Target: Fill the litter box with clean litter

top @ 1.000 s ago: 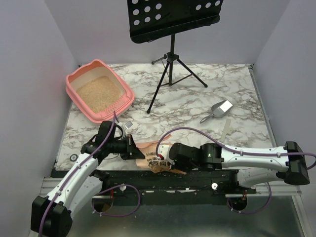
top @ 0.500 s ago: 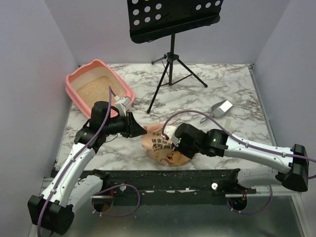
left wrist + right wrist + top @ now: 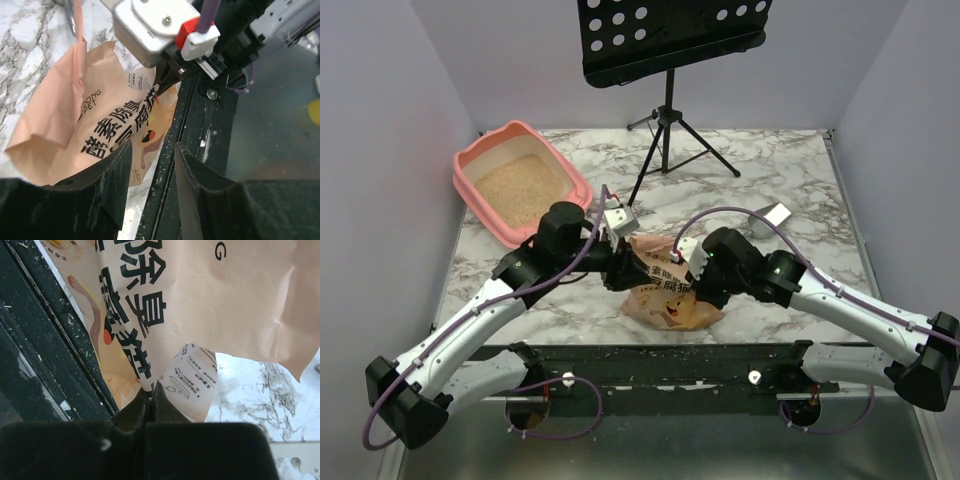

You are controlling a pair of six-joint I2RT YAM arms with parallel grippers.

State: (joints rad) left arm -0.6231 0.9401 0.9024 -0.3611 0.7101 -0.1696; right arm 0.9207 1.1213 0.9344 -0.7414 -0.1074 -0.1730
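Observation:
The salmon-pink litter box [image 3: 470, 172] stands at the far left with clean litter [image 3: 520, 190], beige granules, spread inside it. A crinkled orange-tan bag [image 3: 665, 292] with black characters hangs mid-table between my two grippers. My right gripper [image 3: 688, 275] is shut on a fold of that bag's paper [image 3: 200, 300]; in the right wrist view the gripper [image 3: 151, 390] pinches the fold tight. My left gripper [image 3: 620, 268] sits at the bag's left side. In the left wrist view it [image 3: 152, 160] is open with nothing between the fingers, and the bag [image 3: 100, 125] lies just beyond them.
A black music stand on a tripod [image 3: 665, 140] rises at the back centre. A metal scoop [image 3: 767, 220] lies to the right, behind the right arm. A black rail [image 3: 670, 362] dusted with granules runs along the near table edge.
Both arms have moved from the near edge towards mid-table, carrying the bag. The left gripper has opened and let go of the bag; the right has stayed shut on it.

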